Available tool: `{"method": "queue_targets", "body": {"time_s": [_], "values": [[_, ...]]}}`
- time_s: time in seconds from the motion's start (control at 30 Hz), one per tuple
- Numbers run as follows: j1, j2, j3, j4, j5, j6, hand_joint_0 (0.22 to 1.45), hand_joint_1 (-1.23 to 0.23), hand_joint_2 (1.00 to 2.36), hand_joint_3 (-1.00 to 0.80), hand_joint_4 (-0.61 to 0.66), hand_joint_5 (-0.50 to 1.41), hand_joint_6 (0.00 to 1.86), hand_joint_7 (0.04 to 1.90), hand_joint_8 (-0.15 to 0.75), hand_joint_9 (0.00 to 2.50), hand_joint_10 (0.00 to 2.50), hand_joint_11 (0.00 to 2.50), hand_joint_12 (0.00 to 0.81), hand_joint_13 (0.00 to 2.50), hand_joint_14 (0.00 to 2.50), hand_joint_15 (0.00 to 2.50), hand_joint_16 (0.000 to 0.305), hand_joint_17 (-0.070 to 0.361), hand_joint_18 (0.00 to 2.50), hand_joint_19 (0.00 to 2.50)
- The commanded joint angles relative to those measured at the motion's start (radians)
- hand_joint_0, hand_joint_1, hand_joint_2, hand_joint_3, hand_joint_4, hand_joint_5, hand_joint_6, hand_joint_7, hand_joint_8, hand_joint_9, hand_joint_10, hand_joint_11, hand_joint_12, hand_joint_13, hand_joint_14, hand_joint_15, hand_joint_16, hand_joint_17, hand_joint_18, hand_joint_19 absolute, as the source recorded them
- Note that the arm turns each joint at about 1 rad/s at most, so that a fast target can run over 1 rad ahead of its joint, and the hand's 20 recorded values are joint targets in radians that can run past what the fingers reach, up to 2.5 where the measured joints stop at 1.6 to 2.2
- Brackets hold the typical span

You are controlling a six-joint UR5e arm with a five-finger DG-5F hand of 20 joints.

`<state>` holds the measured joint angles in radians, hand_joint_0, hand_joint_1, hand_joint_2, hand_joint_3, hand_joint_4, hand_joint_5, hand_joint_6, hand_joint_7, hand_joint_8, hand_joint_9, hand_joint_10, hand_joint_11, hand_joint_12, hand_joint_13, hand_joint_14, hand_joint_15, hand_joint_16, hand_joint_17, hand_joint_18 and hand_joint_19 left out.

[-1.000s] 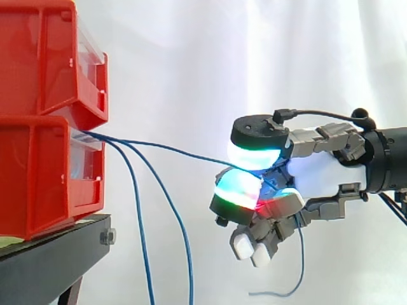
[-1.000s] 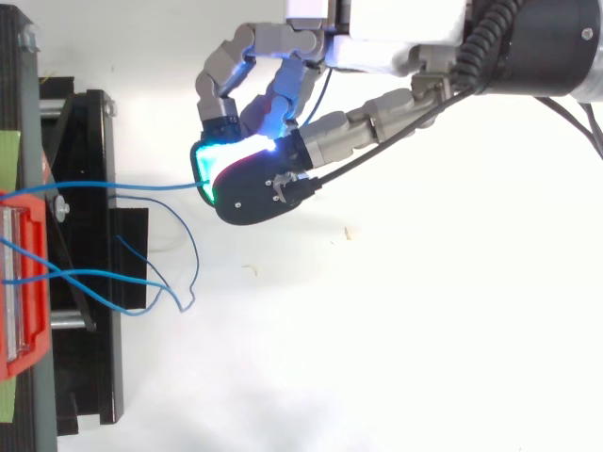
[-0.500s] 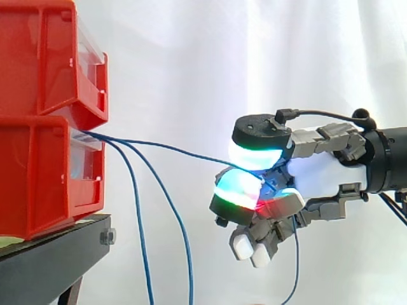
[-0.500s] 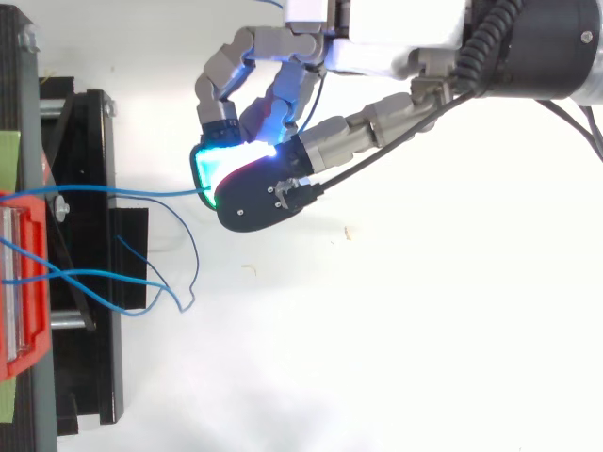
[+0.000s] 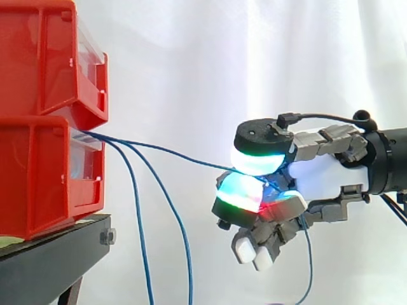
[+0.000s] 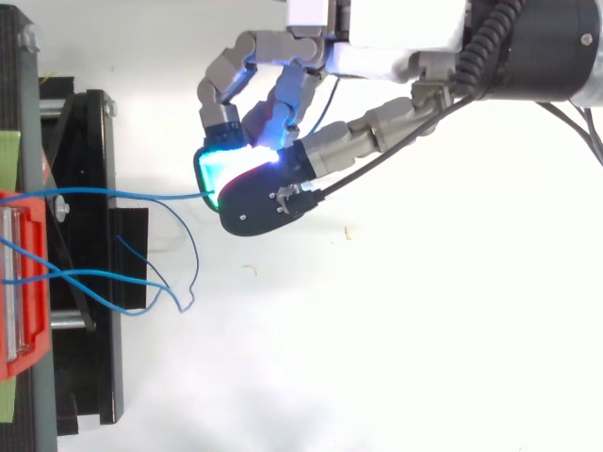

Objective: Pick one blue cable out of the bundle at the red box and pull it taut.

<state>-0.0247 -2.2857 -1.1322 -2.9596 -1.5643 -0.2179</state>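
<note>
The blue cable [image 5: 165, 152] is a thin, smooth, round wire. In the side view it leaves the front of the lower bin at about 9 o'clock and runs in a nearly straight line, sloping gently down, to the hand [image 5: 321, 178] at about 3 o'clock. In the top view the same cable [image 6: 122, 191] crosses from the 9 o'clock edge toward the centre as an almost level line. The hand pinches it between two thick, rounded pads [image 5: 255, 162], the upper glowing green and cyan, the lower cyan and red. The other fingers are curled loosely beneath, with white tips. The cable's free end hangs down from the palm toward 5 o'clock. The palm is smooth white plastic and the finger links are grey metal. Three blue wires in all come from the bin. The two slack cables [image 5: 138, 222] droop in long curves toward 7 o'clock, well apart from the hand. The red bins [image 5: 38, 171] are two in number, stacked one on the other. They are of glossy moulded plastic with slanted fronts, each with a clear panel across its opening. They stand on one black stand [image 5: 54, 254], matt metal with a bolt in its edge. Behind everything hangs the white curtain [image 5: 191, 63] in soft vertical folds.
</note>
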Motion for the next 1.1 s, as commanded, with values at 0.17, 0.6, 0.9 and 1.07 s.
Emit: {"method": "queue_targets", "body": {"time_s": [0.17, 0.6, 0.9, 1.07], "values": [[0.002, 0.000, 0.000, -0.003, 0.006, 0.000, 0.64, -0.82, 1.02, -0.07, 0.09, -0.15, 0.94, 1.05, 0.377, 1.21, 0.01, 1.34, 0.401, 0.77, 0.02, 0.45, 0.056, 0.126, 0.72, 0.43], [0.003, 0.000, 0.000, -0.010, 0.004, 0.006, 0.59, -0.79, 1.01, -0.29, 0.18, -0.15, 0.92, 1.07, 0.357, 1.19, 0.01, 1.32, 0.389, 0.75, 0.02, 0.47, 0.053, 0.119, 0.68, 0.45], [0.003, 0.000, -0.001, -0.010, 0.004, 0.006, 0.61, -0.81, 1.02, -0.24, 0.17, -0.14, 0.91, 1.11, 0.361, 1.20, 0.01, 1.33, 0.390, 0.76, 0.02, 0.46, 0.053, 0.120, 0.69, 0.45], [0.003, 0.000, 0.000, -0.010, 0.006, 0.006, 0.60, -0.78, 1.01, -0.27, 0.17, -0.14, 0.92, 1.08, 0.359, 1.20, 0.01, 1.33, 0.387, 0.76, 0.02, 0.46, 0.053, 0.119, 0.68, 0.46]]}}
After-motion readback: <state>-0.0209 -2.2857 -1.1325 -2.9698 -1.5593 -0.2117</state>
